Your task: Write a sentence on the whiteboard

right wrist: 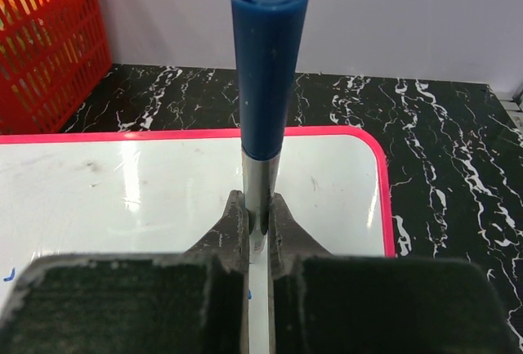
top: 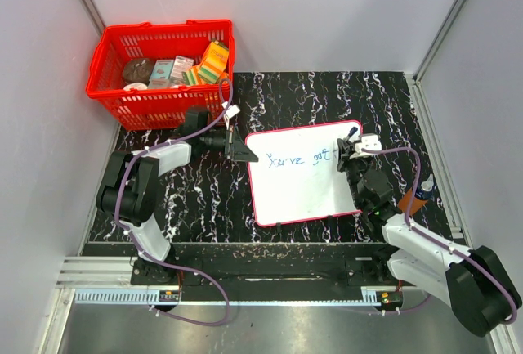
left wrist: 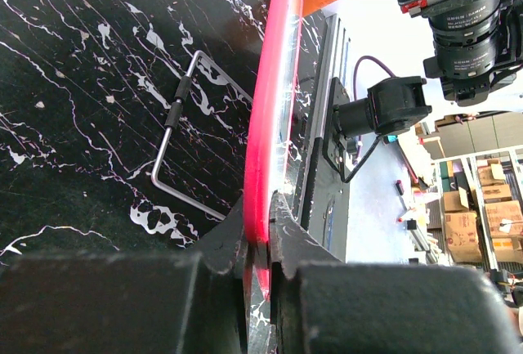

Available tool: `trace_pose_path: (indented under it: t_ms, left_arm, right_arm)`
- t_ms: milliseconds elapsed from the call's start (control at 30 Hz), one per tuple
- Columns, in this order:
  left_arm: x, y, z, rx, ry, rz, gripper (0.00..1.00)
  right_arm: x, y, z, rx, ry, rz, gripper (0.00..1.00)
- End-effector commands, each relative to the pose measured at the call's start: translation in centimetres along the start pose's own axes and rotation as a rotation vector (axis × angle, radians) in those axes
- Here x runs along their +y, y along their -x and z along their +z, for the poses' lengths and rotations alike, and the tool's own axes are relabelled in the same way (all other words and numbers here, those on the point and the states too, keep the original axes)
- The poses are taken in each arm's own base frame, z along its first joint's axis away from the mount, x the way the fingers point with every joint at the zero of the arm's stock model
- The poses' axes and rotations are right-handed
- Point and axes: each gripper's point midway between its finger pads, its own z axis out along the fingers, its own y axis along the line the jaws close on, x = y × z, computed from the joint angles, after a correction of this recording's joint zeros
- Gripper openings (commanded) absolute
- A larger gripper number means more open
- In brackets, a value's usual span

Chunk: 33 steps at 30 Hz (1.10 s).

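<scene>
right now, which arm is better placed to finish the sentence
Right: the right gripper holds the marker over the whiteboard at the end of the sentence; the left gripper is clamped on the whiteboard's red edge.

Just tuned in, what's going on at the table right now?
The left fingers are shut on the red frame of the whiteboard, holding it at its left edge. The right fingers are shut on a blue-ended marker over the board's right side. The sentence in blue reads "You've got", so the line looks unfinished. I cannot tell whether the tip is touching the board.
</scene>
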Motion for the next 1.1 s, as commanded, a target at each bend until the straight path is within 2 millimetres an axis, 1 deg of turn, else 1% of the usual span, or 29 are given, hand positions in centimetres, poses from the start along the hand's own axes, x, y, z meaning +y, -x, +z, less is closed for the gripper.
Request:
trace_pose_path:
  t_ms: [0,133,233,267,367,400,433,500,567,633,767,900,1067]
  left_arm:
    - [2.6,0.1,0.6,-0.009,0.127,0.165,0.0]
    - [2.5,0.1,0.6,-0.01,0.127,0.166,0.0]
    - [2.6,0.1,0.6,-0.011,0.128,0.166,0.0]
    - [2.5,0.1,0.6,-0.011,0.128,0.166,0.0]
    - [2.5,0.2,0.6,-0.011,0.13,0.17,0.0]
    - [2.6,0.1,0.6,-0.009,0.13,0.166,0.0]
    - [2.5,0.1,0.6,-0.01,0.13,0.168,0.0]
    - [2.6,0.0,0.7,-0.007,0.128,0.166,0.0]
    - [2.6,0.1,0.7,-0.009,0.129,0.168,0.0]
    - [2.6,0.1,0.6,-0.009,0.129,0.17,0.0]
    - [2.5,0.0,0.6,-0.009,0.131,0.168,0.0]
    - [2.6,0.0,0.7,-0.007,0.13,0.17,0.0]
    - [2.6,-0.2,0.8,-0.003,0.13,0.168,0.0]
  right_arm:
    - [-1.9,1.4,0.2,-0.039,-0.093,0.005,0.0]
    - [-2.1,1.3,0.1,-0.039,-0.106,0.008,0.0]
    - [-1.6,1.6,-0.1,-0.052,-0.072,0.013,0.0]
    - [-0.7,2.2,-0.2,-0.071,-0.016,0.018,0.0]
    - [0.4,4.2,-0.6,-0.128,0.053,0.047,0.0]
    - [0.4,4.3,-0.7,-0.125,0.053,0.049,0.0]
    - [0.3,4.9,-0.7,-0.139,0.047,0.053,0.0]
    - [0.1,5.3,-0.5,-0.146,0.036,0.048,0.0]
    - [-0.2,5.1,-0.1,-0.134,0.015,0.034,0.0]
    - [-0.1,4.3,0.3,-0.112,0.009,0.025,0.0]
    - [0.0,3.7,0.7,-0.102,0.005,0.04,0.0]
    - [0.0,4.1,0.8,-0.12,0.003,0.072,0.0]
    - [-0.2,4.6,0.8,-0.132,-0.002,0.071,0.0]
